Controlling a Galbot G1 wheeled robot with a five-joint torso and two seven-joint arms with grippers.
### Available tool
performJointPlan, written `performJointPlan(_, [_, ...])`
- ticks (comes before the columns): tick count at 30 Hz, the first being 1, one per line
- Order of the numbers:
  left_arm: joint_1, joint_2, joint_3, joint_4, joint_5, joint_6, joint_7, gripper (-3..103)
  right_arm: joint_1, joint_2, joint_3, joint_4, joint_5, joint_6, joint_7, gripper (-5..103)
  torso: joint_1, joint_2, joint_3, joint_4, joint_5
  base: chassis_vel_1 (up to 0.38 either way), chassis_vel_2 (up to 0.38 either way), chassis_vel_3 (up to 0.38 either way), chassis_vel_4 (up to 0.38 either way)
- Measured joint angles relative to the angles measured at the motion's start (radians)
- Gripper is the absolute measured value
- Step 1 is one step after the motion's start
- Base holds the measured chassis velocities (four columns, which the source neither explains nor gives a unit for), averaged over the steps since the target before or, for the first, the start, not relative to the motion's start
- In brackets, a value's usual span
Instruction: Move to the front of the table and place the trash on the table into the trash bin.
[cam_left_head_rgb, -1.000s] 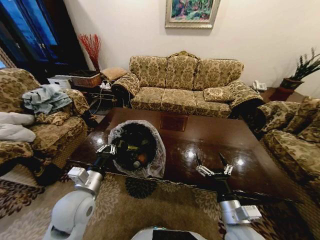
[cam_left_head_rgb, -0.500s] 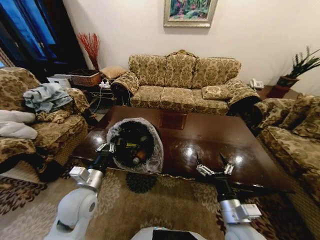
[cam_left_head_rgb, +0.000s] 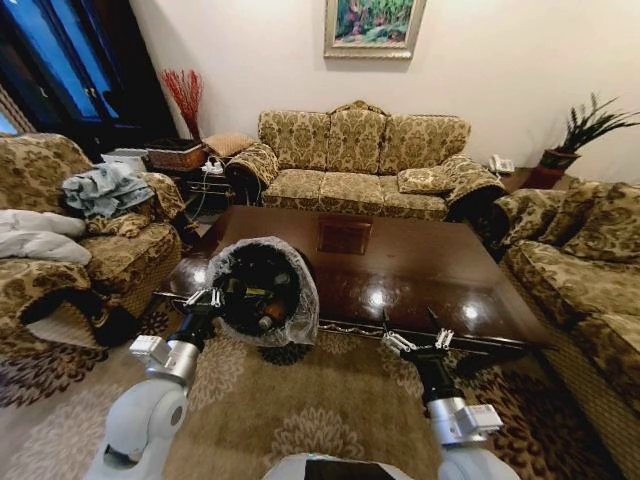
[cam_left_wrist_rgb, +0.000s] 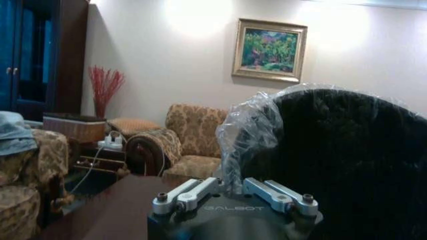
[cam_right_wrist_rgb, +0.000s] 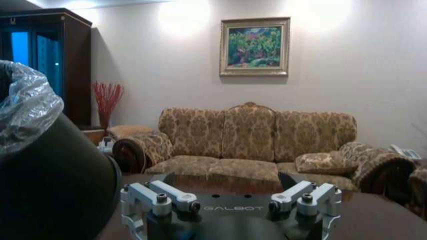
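Glossy brown wood fills the middle of the room: the desk (cam_left_head_rgb: 420, 265) sits a little farther from the robot than it did a second ago, with more patterned carpet (cam_left_head_rgb: 330, 395) showing between its near edge and the two arms. The whole room has shifted the same way, so I read it as the robot backing off rather than anything on the desk moving. Its top looks bare of loose items, and the trash (cam_left_head_rgb: 262, 305) lies down inside the trash bin (cam_left_head_rgb: 262, 290), a jumble of small pieces in the dark interior. By my judgement the clearing is finished or very nearly so.

The bin itself is tipped toward the robot, its mouth and crinkly plastic liner (cam_left_wrist_rgb: 250, 125) facing the head camera, at the near left corner of the desk. The left end effector (cam_left_head_rgb: 208, 297) is at the bin's near-left rim; in the left wrist view its fingers are drawn nearly together right against the liner and black wall, so it appears to be pinching the rim, and the bin has kept its place beside that arm while the desk receded, which suggests it is being carried.

The right end effector (cam_left_head_rgb: 411, 343) hangs over the carpet just short of the desk's near edge, fingers spread wide, holding and touching nothing.
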Motion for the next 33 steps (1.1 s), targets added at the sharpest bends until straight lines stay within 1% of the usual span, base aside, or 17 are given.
performJointPlan(4, [0.001, 0.001, -0.006, 0.016, -0.006, -0.007, 0.002, 2, 0.002, 0.000, -0.002, -0.013, 0.000, 0.004, 0.000, 100, 0.000, 0.000, 0.000, 0.0001, -0.0001, 0.143, -0.152, -0.118, 0.154])
performJointPlan(9, [0.018, 0.005, -0.034, 0.029, -0.006, 0.011, 0.011, 2, 0.005, -0.002, -0.002, -0.028, -0.001, 0.010, 0.000, 100, 0.000, 0.000, 0.000, 0.0001, -0.0001, 0.151, -0.148, -0.166, 0.153])
performJointPlan(12, [0.032, 0.012, -0.051, 0.045, -0.012, 0.011, 0.016, 2, 0.007, -0.004, 0.001, -0.036, 0.002, 0.011, 0.000, 100, 0.000, 0.000, 0.000, 0.0000, -0.0001, 0.149, -0.154, -0.159, 0.117])
performJointPlan(19, [0.046, 0.031, -0.083, 0.115, -0.033, -0.007, 0.033, 2, 0.021, -0.008, 0.010, -0.064, 0.015, 0.013, 0.000, 100, 0.000, 0.000, 0.000, 0.0002, 0.0000, 0.124, -0.131, -0.114, 0.144])
performJointPlan(24, [0.035, 0.035, -0.084, 0.159, -0.038, -0.010, 0.037, 2, 0.047, -0.023, 0.028, -0.107, 0.037, 0.009, -0.001, 100, 0.000, 0.000, 0.000, 0.0001, -0.0001, 0.147, -0.138, -0.156, 0.127])
performJointPlan(27, [0.008, 0.039, -0.079, 0.200, -0.028, 0.002, 0.044, 2, 0.076, -0.037, 0.042, -0.150, 0.056, -0.004, 0.000, 100, 0.000, 0.000, 0.000, 0.0001, 0.0000, 0.148, -0.145, -0.147, 0.153])
performJointPlan(33, [-0.027, 0.028, -0.072, 0.231, -0.011, 0.010, 0.045, 2, 0.119, -0.040, 0.058, -0.193, 0.062, -0.022, -0.005, 100, 0.000, 0.000, 0.000, 0.0000, 0.0000, 0.133, -0.129, -0.135, 0.139])
